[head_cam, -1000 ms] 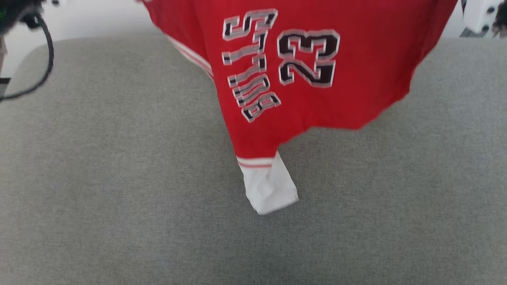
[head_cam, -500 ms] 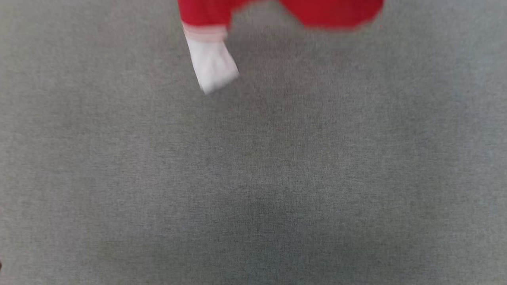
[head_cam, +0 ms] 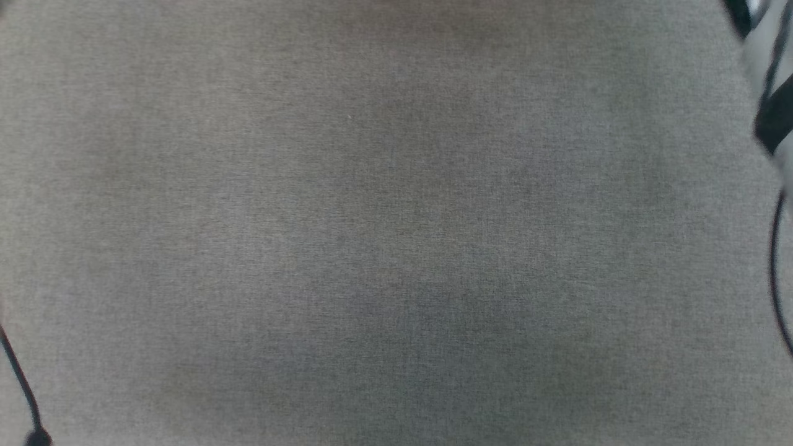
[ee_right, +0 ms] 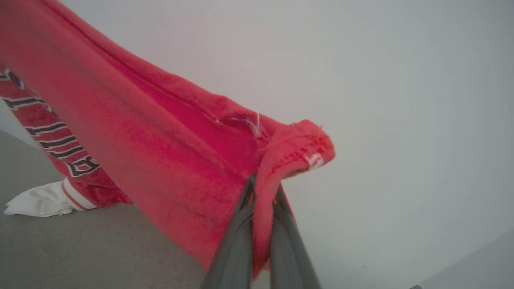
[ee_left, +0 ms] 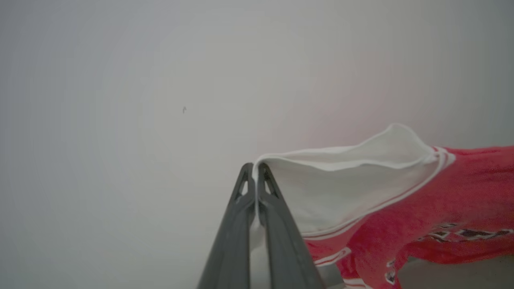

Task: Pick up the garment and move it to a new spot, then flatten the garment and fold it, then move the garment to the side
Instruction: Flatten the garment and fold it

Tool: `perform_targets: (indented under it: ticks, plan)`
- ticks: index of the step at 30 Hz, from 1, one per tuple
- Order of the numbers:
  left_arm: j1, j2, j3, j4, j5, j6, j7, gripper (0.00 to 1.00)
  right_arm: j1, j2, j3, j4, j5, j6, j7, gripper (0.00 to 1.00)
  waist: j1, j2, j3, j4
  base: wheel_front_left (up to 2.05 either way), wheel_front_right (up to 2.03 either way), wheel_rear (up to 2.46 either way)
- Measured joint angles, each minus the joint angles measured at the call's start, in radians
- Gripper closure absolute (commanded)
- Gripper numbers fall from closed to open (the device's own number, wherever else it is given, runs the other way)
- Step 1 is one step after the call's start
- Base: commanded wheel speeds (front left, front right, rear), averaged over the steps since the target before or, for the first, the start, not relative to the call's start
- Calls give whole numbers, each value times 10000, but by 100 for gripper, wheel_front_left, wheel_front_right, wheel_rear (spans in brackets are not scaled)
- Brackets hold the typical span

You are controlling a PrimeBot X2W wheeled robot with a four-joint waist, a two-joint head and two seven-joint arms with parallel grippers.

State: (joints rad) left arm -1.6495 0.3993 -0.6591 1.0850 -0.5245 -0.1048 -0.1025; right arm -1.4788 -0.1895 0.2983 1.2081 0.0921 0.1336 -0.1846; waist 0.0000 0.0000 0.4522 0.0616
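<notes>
The shirt (ee_right: 152,132) hangs over the surface (head_cam: 396,248) between the left end effector (ee_left: 255,167), clamped on a white sleeve (ee_left: 341,188), and the right end effector (ee_right: 263,190), clamped on its red edge. Setting down, flattening and folding remain.

Both sets of jaws clamped shut.
Left fingers (ee_left: 235,233) and right fingers (ee_right: 235,249) pressed together, each pair pinching the garment (ee_left: 401,208).

the garment (ee_right: 152,152) is seen in red, its sleeve (ee_left: 345,188) white edged with red stripes, its lettering (ee_right: 82,166) black outlined in white. the surface (head_cam: 396,223) is shown in grey weave. the left tool (ee_left: 255,166) and right tool (ee_right: 263,186) are coloured dark grey.
</notes>
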Motion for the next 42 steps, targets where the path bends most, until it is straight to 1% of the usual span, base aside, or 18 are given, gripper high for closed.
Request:
perform_targets:
  ticks: [1, 3, 4, 5, 6, 8, 10, 12, 16, 19, 22, 23, 26, 29, 32, 35, 37, 42]
  plan:
    - [264, -102, 17, 169, -280, -67, 314, 100, 175, 38, 159, 96, 104, 0, 128, 100, 0, 0, -40, 38, 0, 0, 0]
    - [866, -167, -242, 343, -328, -190, 792, 100, 585, 144, 169, 267, 752, 0, 483, 100, 0, 0, -160, 107, 0, 0, 0]
    - [1154, -221, -230, 405, -600, -198, 1152, 100, 790, 163, 290, 291, 955, 0, 698, 100, 0, 0, -226, 143, 0, 0, 0]
    - [1154, -221, -230, 405, -600, -198, 1152, 100, 790, 163, 290, 291, 955, 0, 698, 100, 0, 0, -226, 143, 0, 0, 0]
    - [1444, -222, -378, 439, -744, -213, 1563, 100, 987, 188, 431, 311, 1177, 0, 991, 100, 0, 0, -305, 174, 0, 0, 0]
    - [2137, -238, -663, 138, -1147, -228, 2307, 100, 1417, 222, 713, 236, 1806, 0, 1469, 100, 0, 0, -467, 234, 0, 0, 0]
    - [2940, -194, -1018, -380, -1647, -232, 3089, 100, 1916, 123, 1267, -81, 2184, 0, 1908, 100, 0, 0, -648, 290, 0, 0, 0]
    - [3661, 15, -1256, -965, -2219, -236, 3833, 100, 2433, -153, 1718, -568, 2786, 0, 2313, 100, 0, 0, -836, 354, 0, 0, 0]
    - [4958, 671, -1553, -2169, -3005, -242, 5122, 100, 3609, -918, 2692, -1954, 4075, 0, 3160, 100, 0, 0, -1201, 486, 0, 0, 0]
    - [5914, 1064, -1557, -3112, -3542, -232, 5848, 100, 4396, -1785, 3219, -3108, 4901, 0, 3620, 100, 0, 0, -1435, 589, 0, 0, 0]
    - [6959, 1480, -1595, -4393, -3935, 188, 6560, 100, 5242, -2493, 3565, -4197, 5578, 0, 3967, 100, 0, 0, -1656, 648, 0, 0, 0]
    - [7361, 1651, -1580, -4867, -4080, 414, 6723, 100, 5512, -2719, 3653, -4550, 5764, 0, 4073, 100, 0, 0, -1718, 664, 0, 0, 0]
    - [8524, 2178, -1593, -6485, -4339, 1168, 7173, 100, 6353, -3315, 3747, -5519, 6357, 0, 4401, 100, 0, 1, -1881, 694, 0, 0, 0]
    - [9696, 2742, -1605, -8215, -4631, 2044, 7490, 100, 7202, -3789, 3538, -6234, 6740, 0, 4669, 100, 0, 0, -2002, 709, 0, 0, 0]
    - [10727, 3266, -1609, -9712, -4815, 2874, 7683, 100, 7998, -4165, 3336, -6926, 6782, 2, 4838, 100, 0, 1, -2113, 713, 0, 0, 0]
    - [11600, 3653, -1603, -10905, -4995, 3549, 7758, 100, 8882, -4393, 3014, -7574, 6849, 0, 5056, 100, 0, 0, -2236, 711, 0, 0, 0]
    - [12127, 3873, -1639, -11490, -5164, 3910, 7802, 100, 9518, -4556, 2819, -8015, 6807, 2, 5267, 100, 0, 0, -2330, 712, 0, 0, 0]
    - [13096, 4322, -1730, -12500, -5333, 4521, 7858, 100, 11091, -4991, 2320, -9392, 6811, 0, 5912, 100, 0, 0, -2522, 714, 0, 0, 0]
